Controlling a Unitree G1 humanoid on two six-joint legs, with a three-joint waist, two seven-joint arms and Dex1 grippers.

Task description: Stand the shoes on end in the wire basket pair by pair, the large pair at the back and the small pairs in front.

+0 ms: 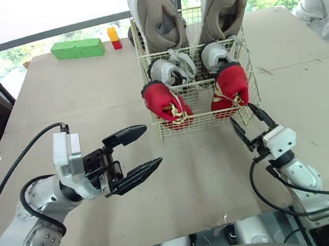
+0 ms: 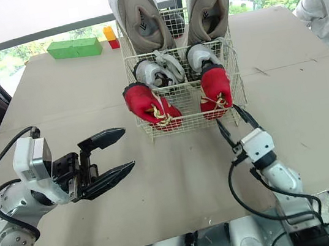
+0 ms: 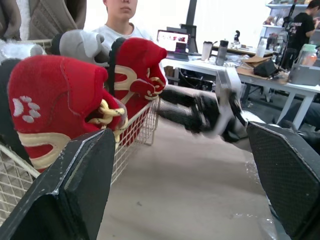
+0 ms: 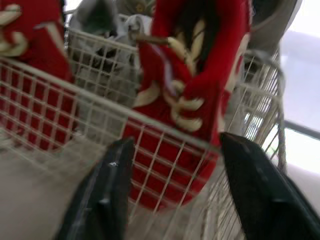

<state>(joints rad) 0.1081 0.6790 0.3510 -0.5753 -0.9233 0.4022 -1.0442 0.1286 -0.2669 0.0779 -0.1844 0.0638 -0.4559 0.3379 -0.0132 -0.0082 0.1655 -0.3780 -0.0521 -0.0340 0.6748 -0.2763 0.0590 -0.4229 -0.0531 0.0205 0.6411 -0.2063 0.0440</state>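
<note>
Right wrist view tells it: the right pincer [image 4: 176, 140] is partly open and empty just before the wire basket [image 1: 202, 108]. It points at the red shoe [image 1: 229, 88] standing on end behind the front mesh. The other red shoe [image 1: 164, 101] lies nearer the left pincer [image 1: 151, 143], wide and also empty, well apart over the worktop [image 1: 86, 97]. The large pair [image 1: 156, 6] stands behind, so any nudge looks like the right arm's job.

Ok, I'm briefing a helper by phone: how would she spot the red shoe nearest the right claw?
Find the wire basket of upended shoes on the table. Red shoes with cream laces fill its front row, ahead of grey ones. Yours is the red shoe on the robot's right, just beyond the right claw.
</note>
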